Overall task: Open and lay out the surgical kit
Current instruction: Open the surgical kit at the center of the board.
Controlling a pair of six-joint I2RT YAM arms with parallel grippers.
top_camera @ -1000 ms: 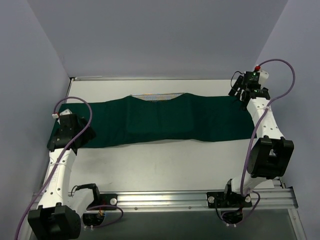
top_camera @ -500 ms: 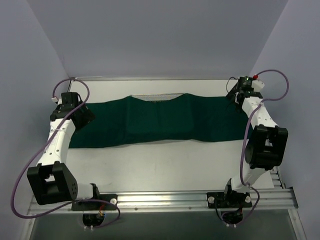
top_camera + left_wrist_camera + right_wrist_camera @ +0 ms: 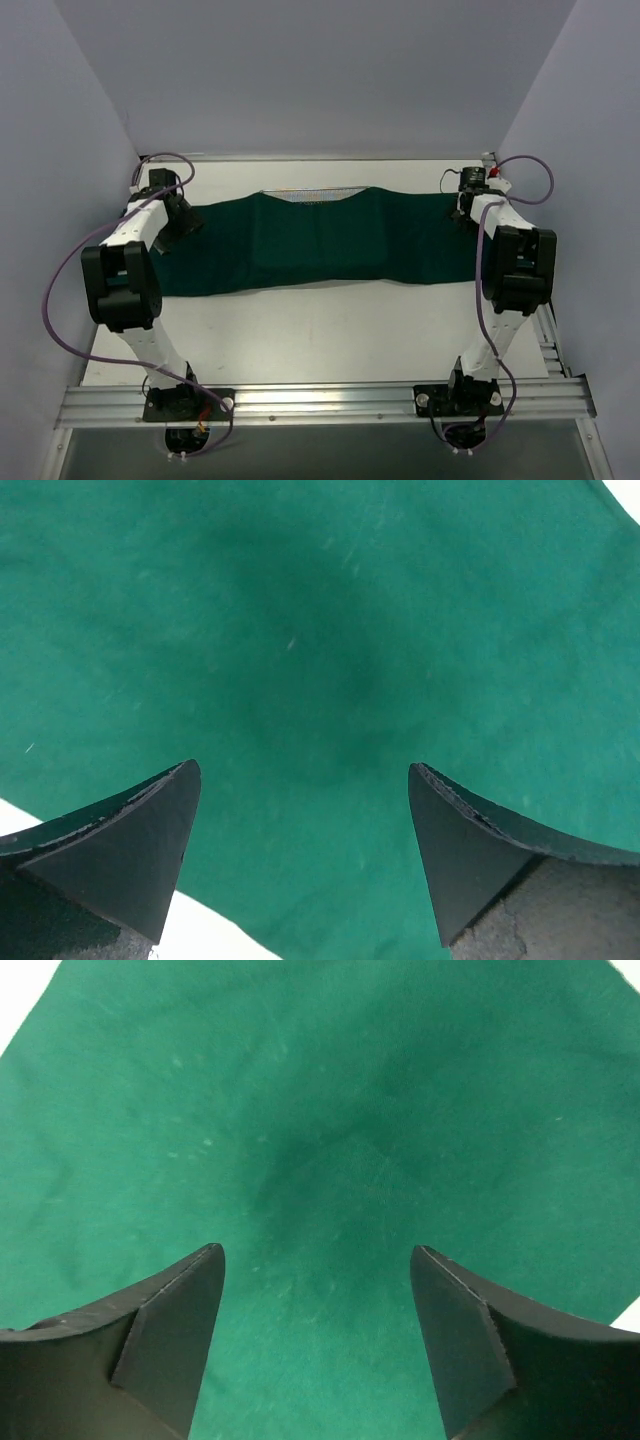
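The dark green cloth wrap point(image 3: 330, 240) lies spread in a long band across the table, covering most of the kit. A strip of the silver wire-mesh tray point(image 3: 312, 193) shows at its far edge. The instruments and packets are hidden. My left gripper point(image 3: 178, 222) is over the cloth's left end, open and empty; the left wrist view shows the cloth point(image 3: 320, 660) close below the gripper point(image 3: 300, 780). My right gripper point(image 3: 464, 210) is over the cloth's right end, open and empty, with the cloth point(image 3: 320, 1140) close below the gripper point(image 3: 315, 1260).
The white table point(image 3: 320, 330) is enclosed by pale lilac walls on the left, back and right. An aluminium rail point(image 3: 320, 400) with the arm bases runs along the near edge. Purple cables loop off both arms.
The left arm has swung toward the back of the table. The left gripper moved up from the cloth's near-left corner to its far-left end; the right gripper moved inward onto the cloth's right end.
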